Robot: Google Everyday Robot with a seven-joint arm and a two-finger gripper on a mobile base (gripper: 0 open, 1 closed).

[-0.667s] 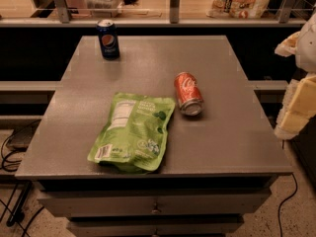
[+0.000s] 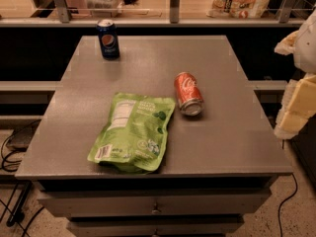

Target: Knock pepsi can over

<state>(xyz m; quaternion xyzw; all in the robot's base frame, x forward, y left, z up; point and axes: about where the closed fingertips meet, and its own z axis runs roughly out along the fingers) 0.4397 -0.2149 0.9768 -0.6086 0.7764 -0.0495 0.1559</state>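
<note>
The pepsi can (image 2: pixel 108 39) stands upright near the far left corner of the grey table (image 2: pixel 237 147); its navy side shows the round red, white and blue logo, its silver top faces up; nothing touches it.

A red Coca-Cola can (image 2: pixel 188 94) lies on its side right of the table's middle, white script along its side, silver end towards the camera; just left of it, apart from it, a green pouch (image 2: pixel 133 131) lies flat with a white label panel and a barcode strip, the print too small to read.

The gripper (image 2: pixel 296 105) hangs off the table's right edge, cream and white, well apart from the pepsi can and touching none of the 3 items; whether it is set wide or narrow I cannot tell.

Below the tabletop, 1 drawer (image 2: pixel 155 211) shows a small knob; cables (image 2: pixel 10 152) lie on the floor at left.
</note>
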